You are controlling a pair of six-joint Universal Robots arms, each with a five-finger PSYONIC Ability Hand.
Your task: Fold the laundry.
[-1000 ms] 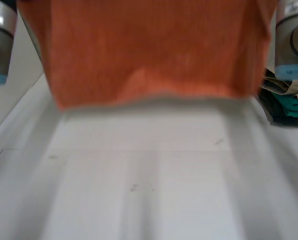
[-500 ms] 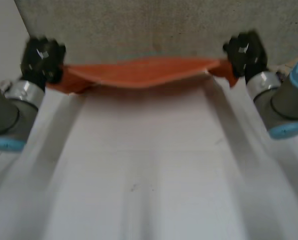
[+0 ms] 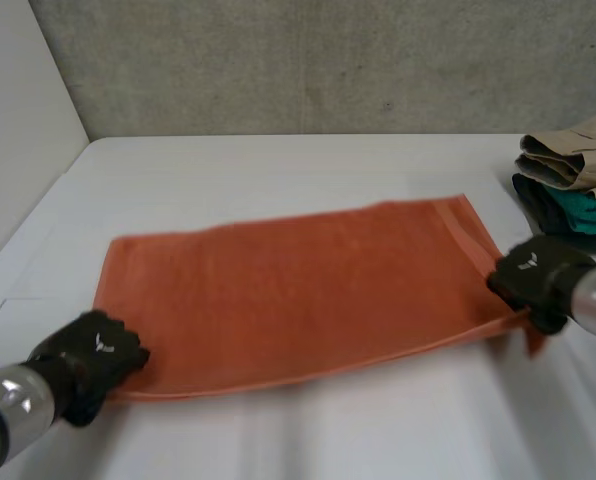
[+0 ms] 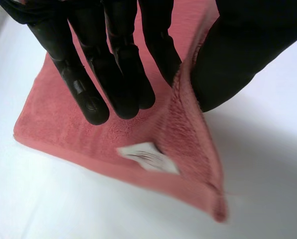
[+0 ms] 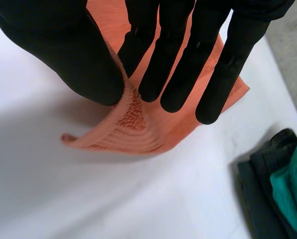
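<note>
Your orange terry towel point(image 3: 298, 290) lies spread on the white worktop point(image 3: 278, 170).
Head view gives you a hand at each near corner; the wrist views add the grip: left hand point(image 4: 113, 64) and right hand point(image 5: 178, 59) each pinch towel edge between thumb and fingers.

The towel point(image 3: 298, 275) is orange terry cloth, matt and fuzzy, its looped pile roughest along the hem, with a flatter woven band across its right end and a smooth white label point(image 4: 147, 157) near its left corner. The left hand point(image 3: 90, 358) and right hand point(image 3: 533, 278) are black and matt, their fingers point(image 5: 181, 74) smooth with a faint sheen. The tabletop point(image 3: 278, 170) is white, smooth and matt. At its far right edge, the stack of folded clothes point(image 3: 576, 180) is soft woven cloth. The wall point(image 3: 328, 60) behind is rough, speckled grey concrete.
</note>
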